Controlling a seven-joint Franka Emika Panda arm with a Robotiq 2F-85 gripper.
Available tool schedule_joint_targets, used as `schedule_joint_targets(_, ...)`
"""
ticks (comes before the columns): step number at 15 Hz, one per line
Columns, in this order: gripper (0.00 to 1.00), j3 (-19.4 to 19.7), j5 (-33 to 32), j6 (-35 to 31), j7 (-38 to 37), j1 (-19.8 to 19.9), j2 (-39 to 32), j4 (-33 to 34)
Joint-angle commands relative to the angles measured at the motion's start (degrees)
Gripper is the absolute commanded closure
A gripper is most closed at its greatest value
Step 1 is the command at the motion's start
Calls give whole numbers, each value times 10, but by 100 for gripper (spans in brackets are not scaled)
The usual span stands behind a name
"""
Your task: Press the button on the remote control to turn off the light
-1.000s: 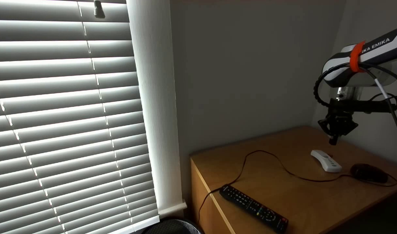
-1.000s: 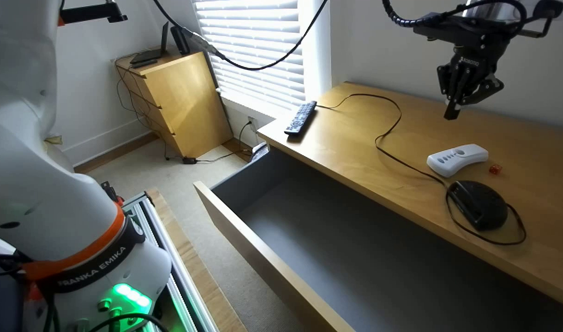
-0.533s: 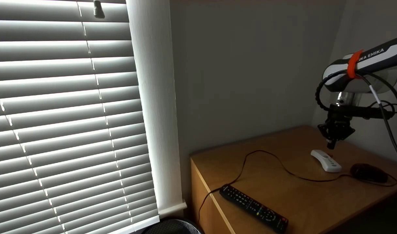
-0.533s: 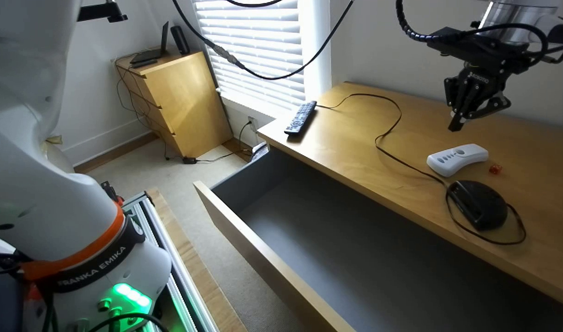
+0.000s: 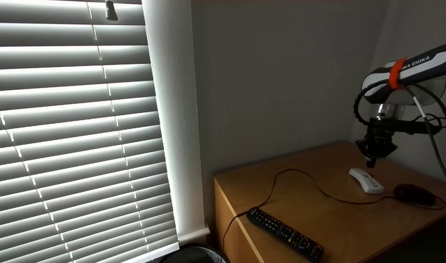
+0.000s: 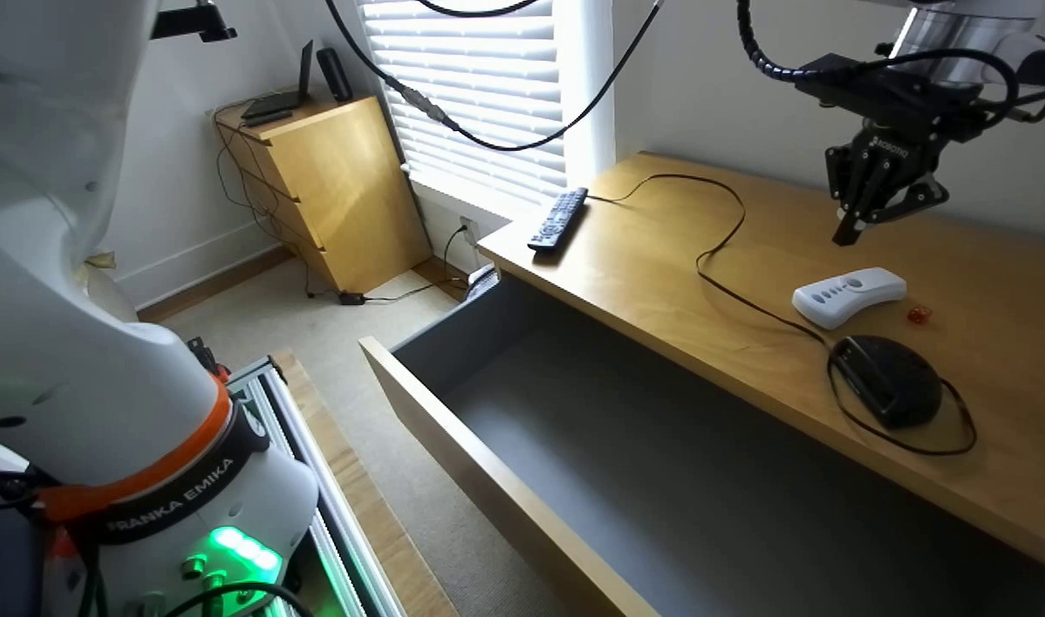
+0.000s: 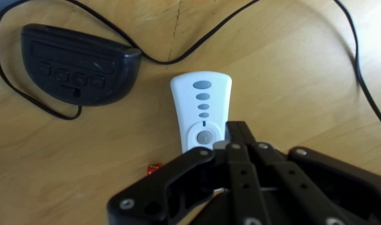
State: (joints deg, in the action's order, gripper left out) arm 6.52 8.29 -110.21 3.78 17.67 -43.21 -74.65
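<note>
The remote control is a small white handset lying flat on the wooden top, seen in both exterior views point(image 5: 366, 181) point(image 6: 850, 296). In the wrist view the remote control point(image 7: 217, 103) shows several grey oval buttons and a round grey button point(image 7: 204, 137). Its near end is hidden behind my gripper point(image 7: 236, 124). The gripper is shut with its fingertips together and nothing between them. The gripper hangs above the top in both exterior views point(image 5: 370, 163) point(image 6: 846, 231), apart from the remote. In the wrist view its tips appear just right of the round button.
A black rounded device point(image 6: 891, 381) with a looping cord point(image 6: 737, 296) lies beside the remote. A red die point(image 6: 919, 314) is by the remote's near end. A long black remote point(image 5: 285, 233) lies near the edge. An open drawer point(image 6: 497, 480) juts out below the top.
The arm and gripper have come down closer to the white remote, mostly in the first half second, with only a slight shift since. The gripper stays shut. The objects have not moved.
</note>
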Motion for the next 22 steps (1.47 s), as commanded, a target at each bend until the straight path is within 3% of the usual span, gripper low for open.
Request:
schedule_joint_targets(1, 100, -3, 4, 27, 0, 9, -29, 34)
schedule_joint_targets(22, 100, -10, 1, 111, -4, 25, -150, 199)
